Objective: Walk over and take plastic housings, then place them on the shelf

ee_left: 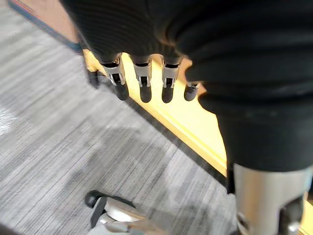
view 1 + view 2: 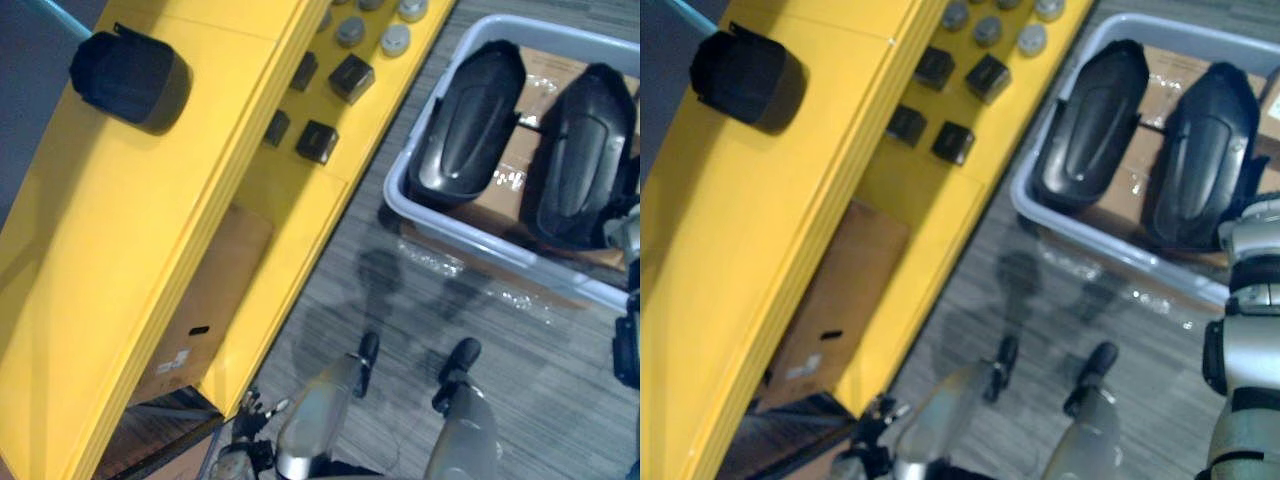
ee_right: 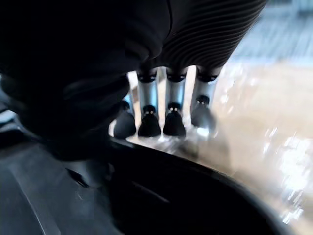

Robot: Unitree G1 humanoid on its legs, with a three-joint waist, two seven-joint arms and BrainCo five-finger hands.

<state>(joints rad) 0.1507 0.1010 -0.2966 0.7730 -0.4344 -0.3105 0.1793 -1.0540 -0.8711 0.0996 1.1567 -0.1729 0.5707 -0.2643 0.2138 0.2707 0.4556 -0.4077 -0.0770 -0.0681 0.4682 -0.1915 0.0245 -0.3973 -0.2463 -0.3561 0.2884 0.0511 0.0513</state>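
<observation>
Yellow shelf (image 2: 100,250) at left, one black housing (image 2: 130,75) on its top. Lower level: small black boxes (image 2: 317,140), grey round caps (image 2: 395,40). Cardboard box (image 2: 210,300) beneath, white label too small to read. Grey bin (image 2: 440,215) on carpet at right holds two black plastic housings (image 2: 470,120) side by side on cardboard. Right hand (image 3: 147,105) over one housing's rim, fingers bent and closing; contact unclear. Left hand (image 1: 142,81) hangs by shelf base, fingers relaxed, empty.

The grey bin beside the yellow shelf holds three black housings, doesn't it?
Not quite. The bin beside the yellow shelf holds two black housings, not three: a left housing and a right housing, as the left eye view shows.
</observation>
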